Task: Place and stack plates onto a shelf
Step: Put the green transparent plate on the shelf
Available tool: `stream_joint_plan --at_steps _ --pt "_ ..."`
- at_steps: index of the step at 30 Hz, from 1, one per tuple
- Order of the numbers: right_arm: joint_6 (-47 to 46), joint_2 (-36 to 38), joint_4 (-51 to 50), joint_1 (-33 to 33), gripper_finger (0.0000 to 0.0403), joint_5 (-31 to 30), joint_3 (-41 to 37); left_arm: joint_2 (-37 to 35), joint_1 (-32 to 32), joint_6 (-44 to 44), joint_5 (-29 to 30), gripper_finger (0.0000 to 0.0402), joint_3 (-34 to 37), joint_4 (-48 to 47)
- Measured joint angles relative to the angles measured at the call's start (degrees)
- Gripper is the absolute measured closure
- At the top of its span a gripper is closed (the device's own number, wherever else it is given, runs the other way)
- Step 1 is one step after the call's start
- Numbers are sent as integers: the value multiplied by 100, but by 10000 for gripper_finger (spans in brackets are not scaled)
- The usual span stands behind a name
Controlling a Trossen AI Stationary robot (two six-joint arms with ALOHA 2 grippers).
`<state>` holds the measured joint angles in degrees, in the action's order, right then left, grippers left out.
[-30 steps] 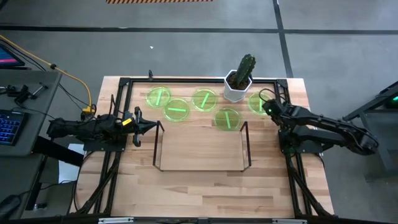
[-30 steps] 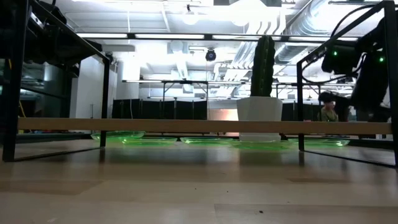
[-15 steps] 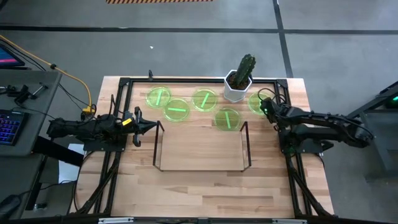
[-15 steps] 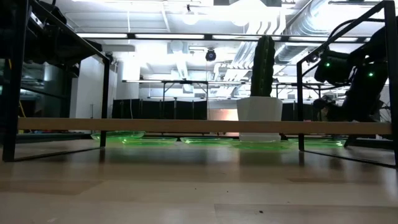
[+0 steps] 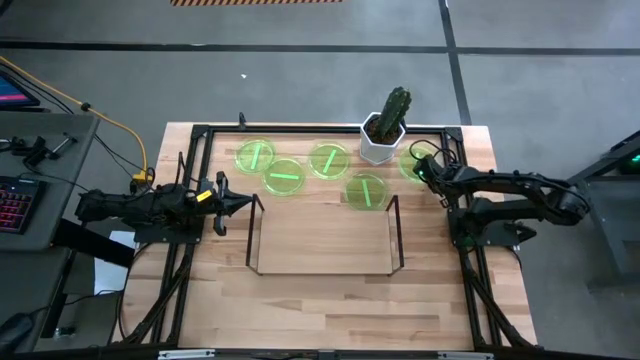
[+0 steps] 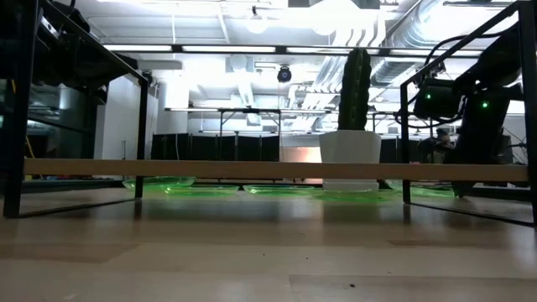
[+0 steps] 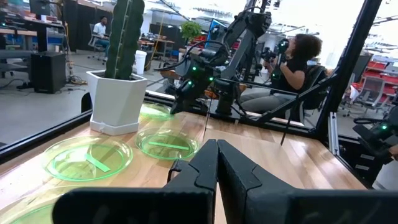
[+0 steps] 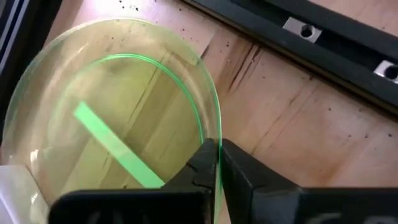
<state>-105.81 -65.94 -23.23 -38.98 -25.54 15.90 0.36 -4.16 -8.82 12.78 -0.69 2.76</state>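
Wood-topped table [image 5: 330, 300] carried 1 black metal frame [image 5: 200, 131] around its edge and 1 shelf [image 5: 322, 240] at centre, long axis running left to right, nothing on its board. 2 arms: the left gripper [image 5: 243, 204] hung by the shelf's left end, fingers pressed together and holding nothing. 1 white potted cactus [image 5: 385, 128] stood at the far edge. 5 plates lay flat behind the shelf in a left-to-right row, their stripes at differing angles. The right gripper [image 5: 421, 168] was pinched on the rim of the rightmost plate [image 8: 118, 134], right of the cactus.
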Motion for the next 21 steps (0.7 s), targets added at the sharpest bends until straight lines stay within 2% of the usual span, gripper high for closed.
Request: stream_joint_plan --at_steps 5,11,21 --pt "676 396 16 -4 400 108 -30 0 0 0 2 402 -1 0" --pt "1644 1043 -1005 -4 403 18 422 -1 0 0 2 402 0 0" --pt "2991 1190 -2139 -4 403 -177 1380 0 -1 0 2 402 0 0"
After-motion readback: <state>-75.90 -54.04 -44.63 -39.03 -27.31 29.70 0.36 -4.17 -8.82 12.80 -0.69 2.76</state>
